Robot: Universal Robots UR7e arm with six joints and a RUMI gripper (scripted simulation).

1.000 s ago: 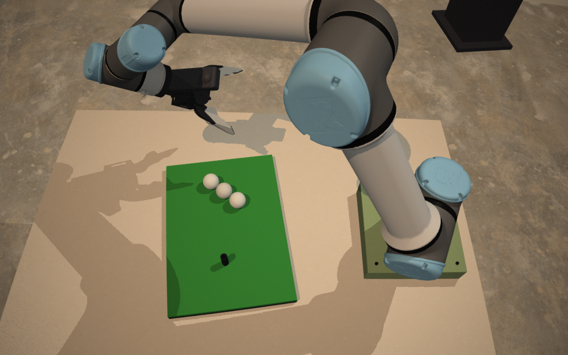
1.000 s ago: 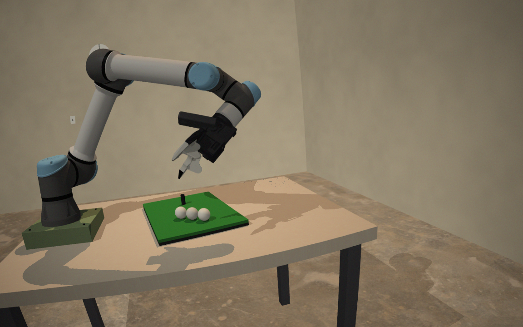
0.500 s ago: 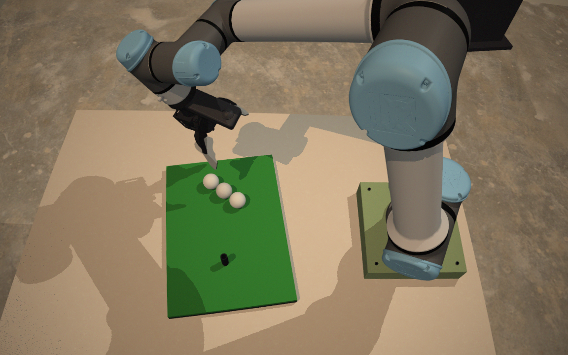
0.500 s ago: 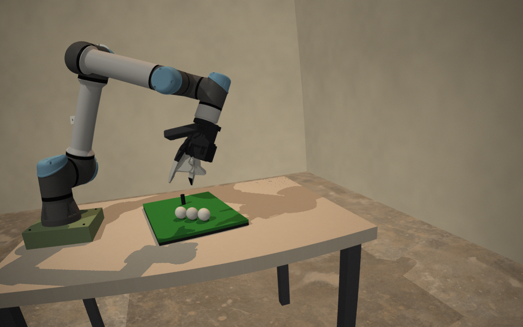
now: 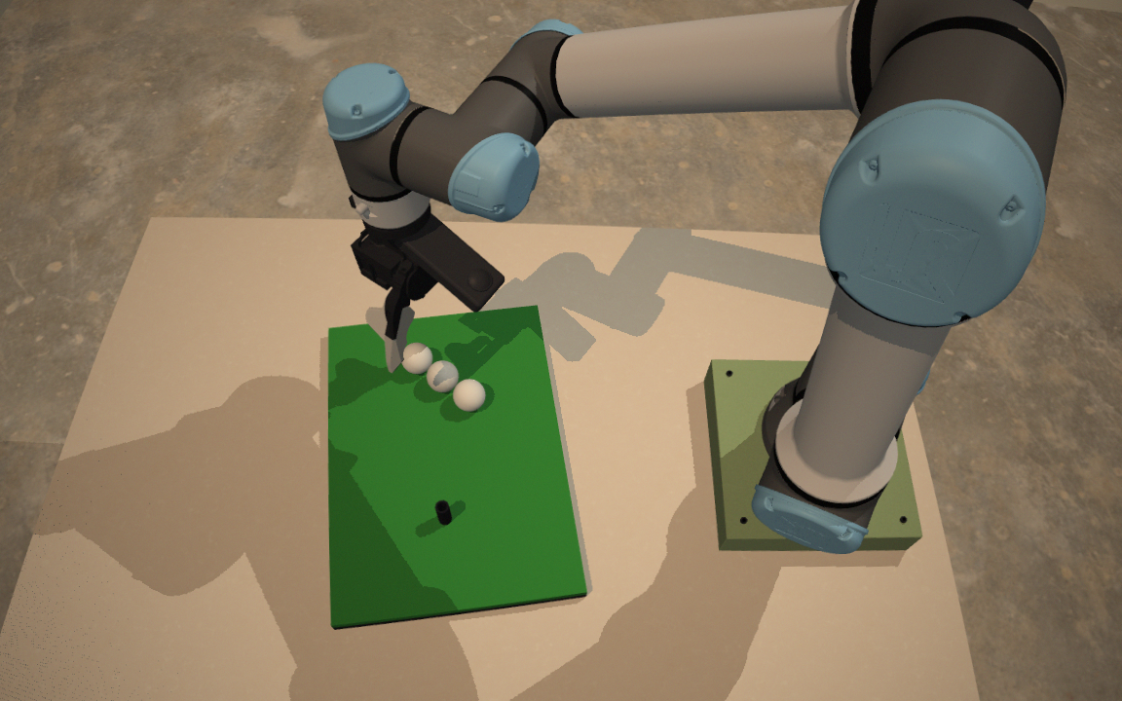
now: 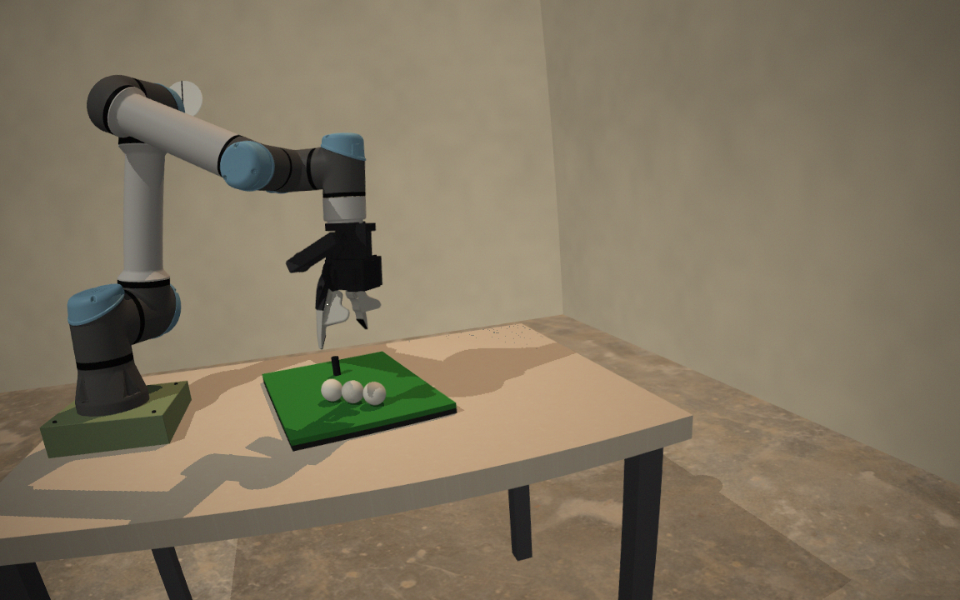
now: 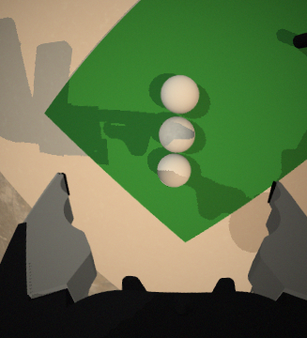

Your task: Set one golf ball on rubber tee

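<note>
The fingers stand fully apart with nothing between them, the gripper (image 6: 340, 322) hanging well above the green mat (image 5: 495, 540) and pointing down at it. Below, three golf balls lie in a tight row on the far part of the mat, touching or nearly touching one another: the nearest to the fingers in the wrist view (image 7: 174, 170), the middle one (image 7: 176, 134) and the outer one (image 7: 179, 94). The black rubber tee (image 5: 442, 511) stands upright near the mat's near end, well apart from the balls. The mat rests on the tan worktop (image 5: 199, 287).

A golf ball is likely light, hard and smooth, so it may roll or squirt out of a pinch. Taking an end ball looks wisest, closing across its widest part, along a line crossing the row so neighbours stay undisturbed. The tee probably flexes, so a gentle release seems called for.
</note>
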